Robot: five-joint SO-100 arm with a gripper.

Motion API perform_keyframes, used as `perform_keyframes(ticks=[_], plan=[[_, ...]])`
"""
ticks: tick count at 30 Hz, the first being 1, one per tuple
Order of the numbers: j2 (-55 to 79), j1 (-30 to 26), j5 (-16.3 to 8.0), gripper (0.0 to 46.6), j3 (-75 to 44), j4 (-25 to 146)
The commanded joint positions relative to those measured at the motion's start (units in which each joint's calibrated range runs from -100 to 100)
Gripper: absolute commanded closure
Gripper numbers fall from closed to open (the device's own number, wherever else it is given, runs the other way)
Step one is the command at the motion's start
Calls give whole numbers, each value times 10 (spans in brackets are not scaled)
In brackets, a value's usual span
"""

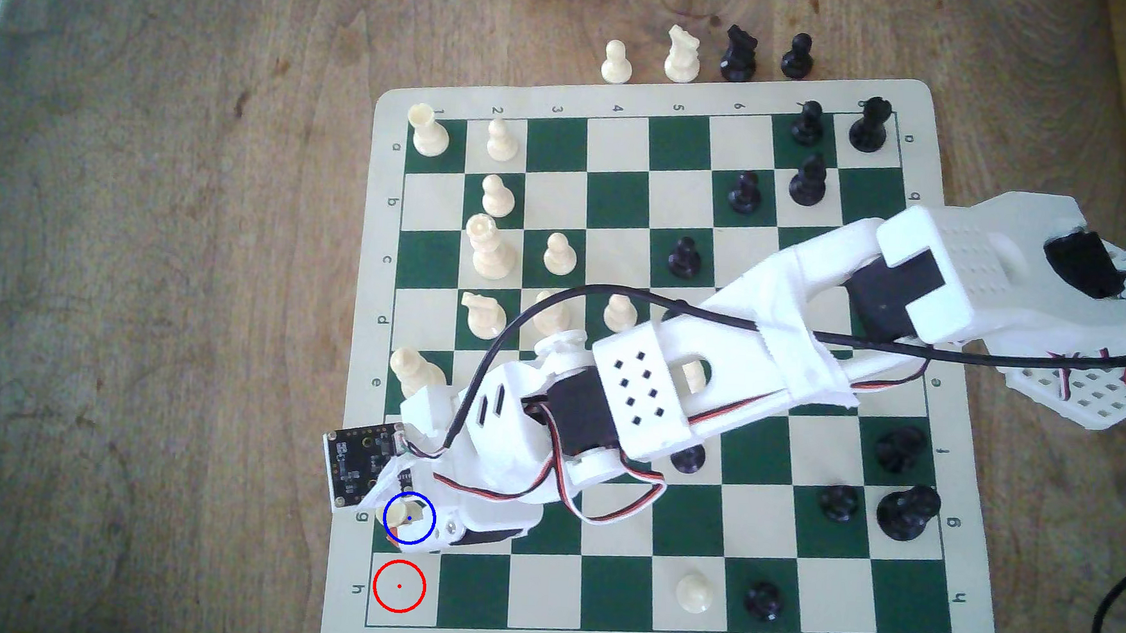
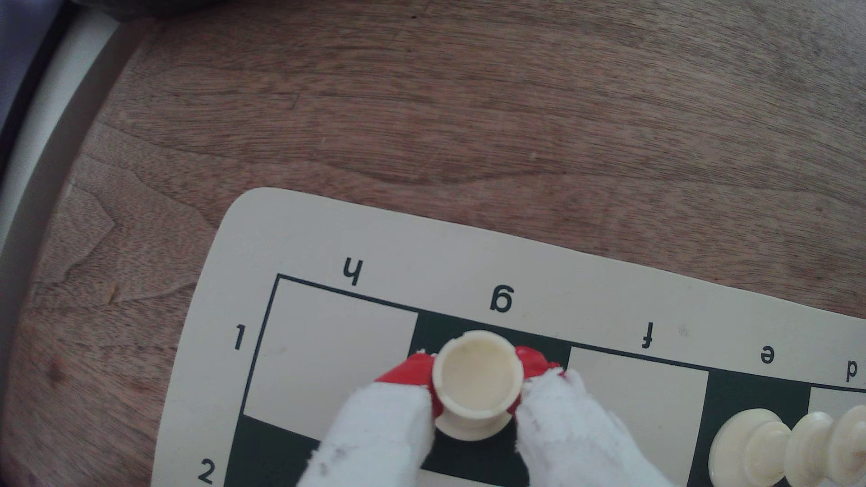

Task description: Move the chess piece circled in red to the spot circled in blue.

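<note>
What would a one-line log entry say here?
gripper: shut on rook | rook: over blue-circled square | red-circled square: vacant

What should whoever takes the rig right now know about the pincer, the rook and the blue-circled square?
Pincer: shut on the rook, red-tipped fingers pressed on either side of it.
Rook: upright over the dark green g1 square, inside the blue circle in the exterior view.
Red-circled h1 square: vacated.
Done: pick and carry.
Left: cannot tell whether the base touches the board; likely lower if needed, open, withdraw upward without tipping it.
</note>
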Motion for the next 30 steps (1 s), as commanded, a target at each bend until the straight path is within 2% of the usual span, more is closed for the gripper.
perform_keyframes(ticks=[1, 3, 4, 6, 12, 13, 25, 30], plan=[[-18, 4, 0, 458, -37, -4], [-18, 4, -2, 421, -37, -3], [-18, 4, -3, 379, -36, -2], [-18, 4, -4, 337, -36, -2], [-67, 8, -5, 302, 9, -5], [-92, 9, -6, 280, 34, -6], [-299, 14, -5, 280, 202, -12], [-423, 30, -6, 307, 385, -23]])
